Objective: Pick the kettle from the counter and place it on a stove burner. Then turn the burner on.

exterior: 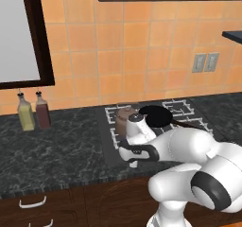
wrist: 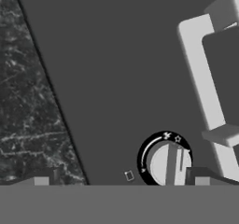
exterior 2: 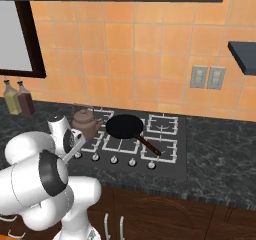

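1. I see one kettle, brown and squat, sitting on the near-left burner of the stove, upright, with its lid knob on top.
2. In the left base view the kettle is partly hidden behind the arm's wrist; it sits just left of the frying pan.
3. I count one black frying pan, on the grates near the stove's middle, its handle running toward the near right.
4. The gripper hangs low over the stove's near-left edge; two dark fingertips stand well apart, wide, gripping nothing.
5. One white knob sits close to the right-hand fingertip in the hand view; I cannot tell whether they touch.
6. Along the stove's near edge I count five knobs in the right base view.
7. The counter stretches left of the stove, carrying two bottles: one yellow, one dark red, at the far wall.
8. Two wall switch plates sit at the far right.
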